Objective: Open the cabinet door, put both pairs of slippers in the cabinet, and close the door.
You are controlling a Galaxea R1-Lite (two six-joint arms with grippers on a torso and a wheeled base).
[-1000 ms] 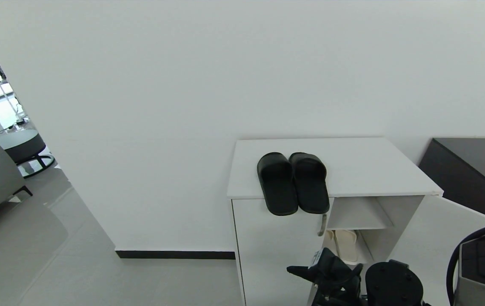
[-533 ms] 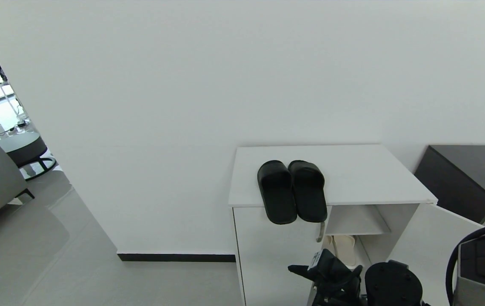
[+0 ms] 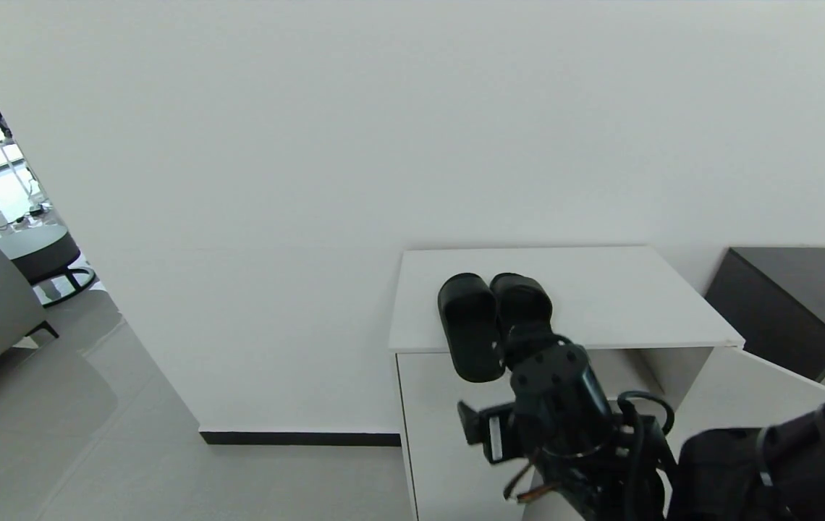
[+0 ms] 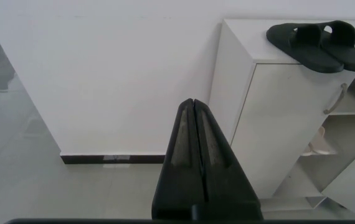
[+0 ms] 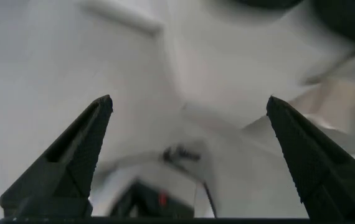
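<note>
My right arm has swung up from low before the cabinet (image 3: 601,297) to the heels of the black slippers (image 3: 470,318) overhanging its top, right jaws spread wide. The door (image 3: 745,394) stands open, with the pale pair (image 4: 319,142) shelved inside. Left jaws are pressed together, empty. The black pair goes in next, I judge.

My gripper (image 4: 194,107) is hanging with its fingers pressed together, pointing toward a white wall (image 4: 103,68). Beside it a white cabinet (image 4: 277,130) is standing. Black slippers (image 4: 317,42) are lying on top, overhanging its front edge, and pale slippers (image 4: 319,144) are sitting on an inner shelf.
</note>
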